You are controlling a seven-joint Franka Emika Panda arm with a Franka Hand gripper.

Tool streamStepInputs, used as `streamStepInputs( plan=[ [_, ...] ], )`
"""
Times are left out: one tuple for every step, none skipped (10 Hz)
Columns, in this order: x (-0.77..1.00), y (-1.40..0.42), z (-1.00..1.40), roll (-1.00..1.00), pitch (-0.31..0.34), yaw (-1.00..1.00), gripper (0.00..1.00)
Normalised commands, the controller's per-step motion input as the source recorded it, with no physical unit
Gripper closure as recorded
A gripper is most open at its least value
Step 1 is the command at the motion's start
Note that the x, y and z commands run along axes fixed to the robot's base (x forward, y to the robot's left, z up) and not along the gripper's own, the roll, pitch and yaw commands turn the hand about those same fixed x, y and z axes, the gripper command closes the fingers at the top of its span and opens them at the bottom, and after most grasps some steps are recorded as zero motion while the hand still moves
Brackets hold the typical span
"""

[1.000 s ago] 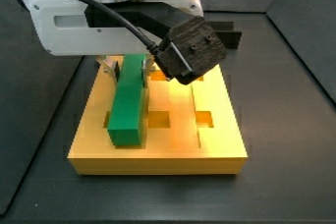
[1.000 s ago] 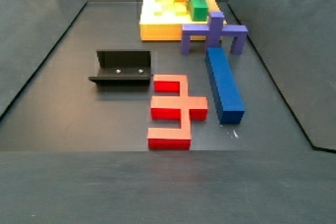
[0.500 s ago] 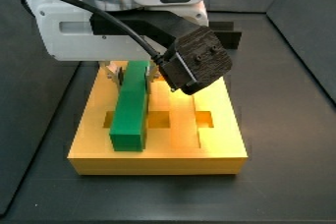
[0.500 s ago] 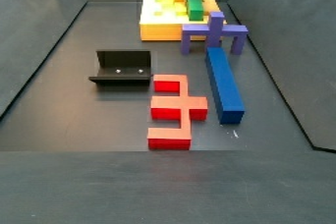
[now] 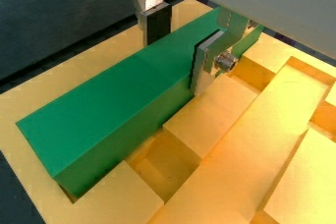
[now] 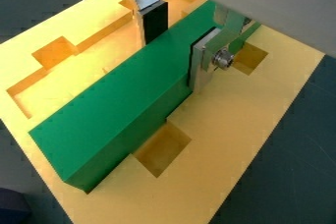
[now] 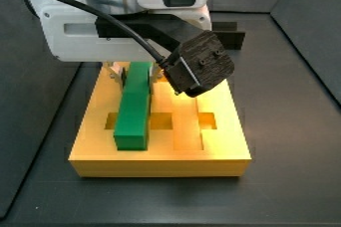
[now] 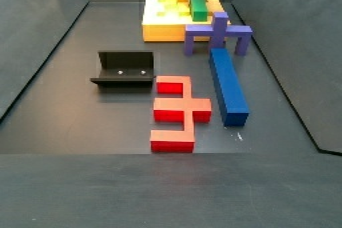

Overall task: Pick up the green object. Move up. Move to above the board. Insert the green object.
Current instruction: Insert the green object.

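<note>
I see a dark grey matte floor in both side views, evenly lit, with a faint sheen. Dark flat side walls rise from it at a straight seam; another wall closes the far side. A paler grey front ledge runs across the near edge. In both wrist views I get only slivers of floor.

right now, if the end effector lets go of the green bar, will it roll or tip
Probably neither. The green bar has flat faces and square edges, so it should not roll. It looks rigid and lies lengthwise on the board, which likely keeps it steady. The end effector grips it near its middle, but it might shift slightly on release.
</note>
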Motion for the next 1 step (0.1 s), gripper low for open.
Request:
streamStepInputs(
  plan=[
    [0.0, 0.0, 0.0, 0.0, 0.0, 0.0, 1.0]
  ],
)
